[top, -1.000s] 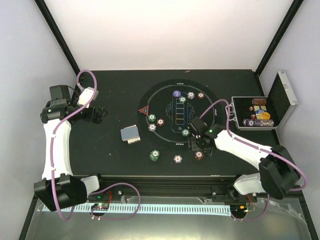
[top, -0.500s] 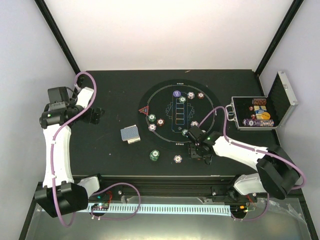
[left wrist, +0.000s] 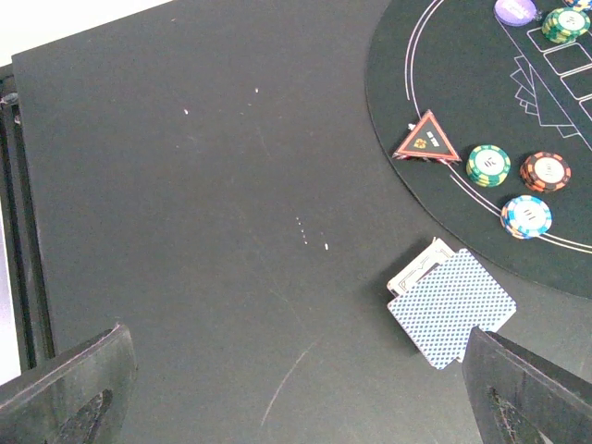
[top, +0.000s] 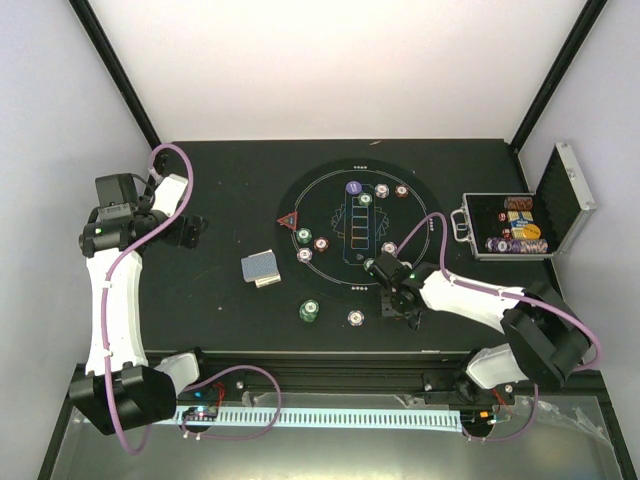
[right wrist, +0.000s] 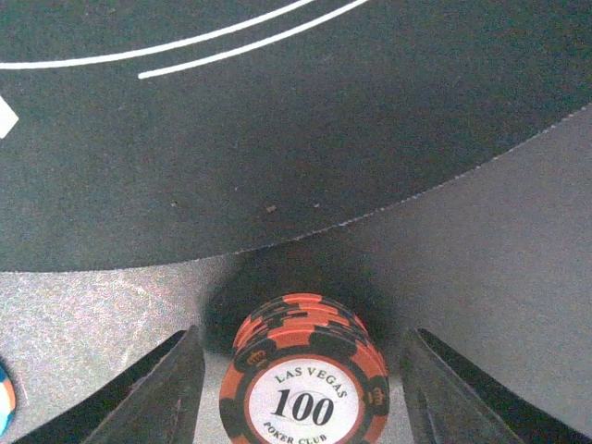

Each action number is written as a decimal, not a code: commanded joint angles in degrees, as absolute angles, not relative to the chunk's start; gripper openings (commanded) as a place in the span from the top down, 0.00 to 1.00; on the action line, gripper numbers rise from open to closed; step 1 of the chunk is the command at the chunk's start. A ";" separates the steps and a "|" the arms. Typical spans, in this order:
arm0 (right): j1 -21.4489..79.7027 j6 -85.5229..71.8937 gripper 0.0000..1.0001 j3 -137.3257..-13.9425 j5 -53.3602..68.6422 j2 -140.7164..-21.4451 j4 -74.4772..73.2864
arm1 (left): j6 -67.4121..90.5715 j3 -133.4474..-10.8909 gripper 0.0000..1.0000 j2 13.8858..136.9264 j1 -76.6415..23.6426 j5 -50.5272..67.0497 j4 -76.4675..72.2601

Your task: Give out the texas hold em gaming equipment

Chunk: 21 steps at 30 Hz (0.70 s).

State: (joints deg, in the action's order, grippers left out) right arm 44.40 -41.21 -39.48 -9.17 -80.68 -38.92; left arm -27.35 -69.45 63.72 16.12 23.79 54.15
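top and wrist views. right gripper (top: 398, 306) lowered near the near edge of the bench (top: 230, 170), a little right of its middle, jaws parted and set astride a brown-red chip stack (right wrist: 305, 370); fingers (right wrist: 153, 393) flanking the stack with a gap on each side, nothing grasped. stack labelled "las vegas 100", seated on bare bench just outside the near rim of the round black mat (right wrist: 277, 139).

left gripper (top: 190, 230) held toward the bench's left edge, released and spread wide, its fingers (left wrist: 69, 393) empty above bare bench.

card deck (left wrist: 450, 303), grey-blue backs up, laid between the mat and the bench's left edge, just off the mat's rim, top cards slightly askew. red triangle marker (left wrist: 426, 139) placed on the mat's left rim; just beside it, a green chip stack (left wrist: 488, 164), a second brown-red stack (left wrist: 545, 171) and a white stack (left wrist: 526, 215), grouped close but apart.

purple button (top: 353, 187) set at the mat's far side, with a green chip (top: 366, 198), a white chip (top: 382, 190) and a brown-red chip (top: 401, 190) near it.

loose green stack (top: 309, 311) and lone white chip (top: 355, 317) left off the mat toward the bench's near edge, on the left of the right gripper.

silver case (top: 510, 225) opened at the bench's right edge, chips inside.
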 commanded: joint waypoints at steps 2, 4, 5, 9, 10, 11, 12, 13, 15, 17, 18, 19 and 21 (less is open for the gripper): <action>44.80 -42.02 0.44 -39.72 -11.51 -81.27 -38.49 | -28.12 -69.70 0.01 63.32 16.52 24.69 54.58; 44.82 -41.92 0.47 -39.64 -11.62 -81.62 -38.45 | -28.07 -69.75 0.01 63.38 16.55 24.75 54.56; 44.80 -41.97 0.49 -39.64 -11.68 -81.72 -38.49 | -28.16 -69.78 0.01 63.44 16.56 24.66 54.58; 44.82 -41.97 0.55 -39.55 -11.91 -81.87 -38.52 | -28.30 -69.74 0.01 63.47 16.55 24.77 54.67; 44.80 -41.94 0.57 -39.62 -11.99 -81.90 -38.62 | -28.36 -69.70 0.01 63.50 16.53 24.85 54.67; 44.71 -41.93 0.58 -39.71 -12.14 -81.91 -38.84 | -28.34 -69.76 0.01 63.55 16.52 24.91 54.67; 44.67 -41.92 0.59 -39.89 -12.23 -81.86 -38.97 | -28.38 -69.78 0.01 63.50 16.57 25.02 54.73; 44.72 -41.88 0.60 -40.09 -12.30 -81.80 -39.30 | -28.45 -69.86 0.01 63.47 16.57 25.11 54.75; 44.76 -41.76 0.62 -40.73 -12.26 -81.17 -40.04 | -28.62 -69.83 0.01 63.37 16.53 25.26 54.76; 44.71 -41.60 0.63 -41.86 -12.45 -80.35 -41.32 | -28.86 -69.71 0.01 63.37 16.54 25.36 54.83; 44.73 -41.50 0.63 -42.51 -12.63 -79.93 -42.04 | -29.03 -69.63 0.01 63.47 16.55 25.45 54.88; 44.71 -41.37 0.63 -43.28 -12.84 -79.41 -42.85 | -29.20 -69.59 0.01 63.60 16.53 25.48 55.03; 44.75 -41.15 0.63 -44.88 -12.98 -78.56 -44.50 | -29.41 -69.61 0.01 63.80 16.52 25.84 55.46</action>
